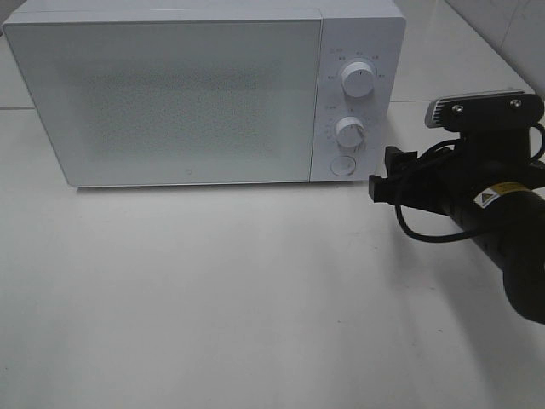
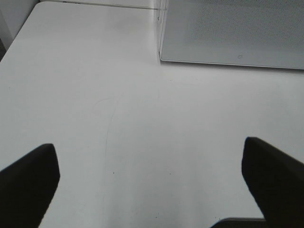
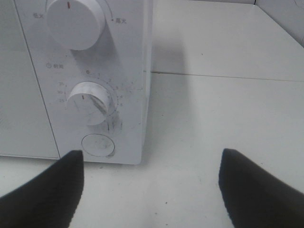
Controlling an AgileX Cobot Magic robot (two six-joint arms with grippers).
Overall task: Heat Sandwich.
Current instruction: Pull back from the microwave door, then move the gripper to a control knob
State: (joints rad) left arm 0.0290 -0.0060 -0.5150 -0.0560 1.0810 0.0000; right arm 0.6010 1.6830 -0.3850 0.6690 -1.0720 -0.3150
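The white microwave [image 1: 187, 89] stands at the back of the table with its door shut. The sandwich is not in view. My right gripper [image 1: 383, 175] is open and empty, just right of the microwave's control panel, level with the lower knob [image 1: 350, 132] and the round button [image 1: 342, 165]. In the right wrist view the open gripper [image 3: 152, 190] faces the lower knob [image 3: 90, 102] and round button [image 3: 98, 145], a short way off. My left gripper [image 2: 152, 190] is open and empty over bare table in the left wrist view, with the microwave's lower front corner [image 2: 164, 57] ahead. It is out of the high view.
The upper knob [image 1: 358, 79] sits above the lower one on the panel. The white table [image 1: 213, 298] stretches in front of the microwave. A tiled wall [image 1: 511, 25] rises at the back right.
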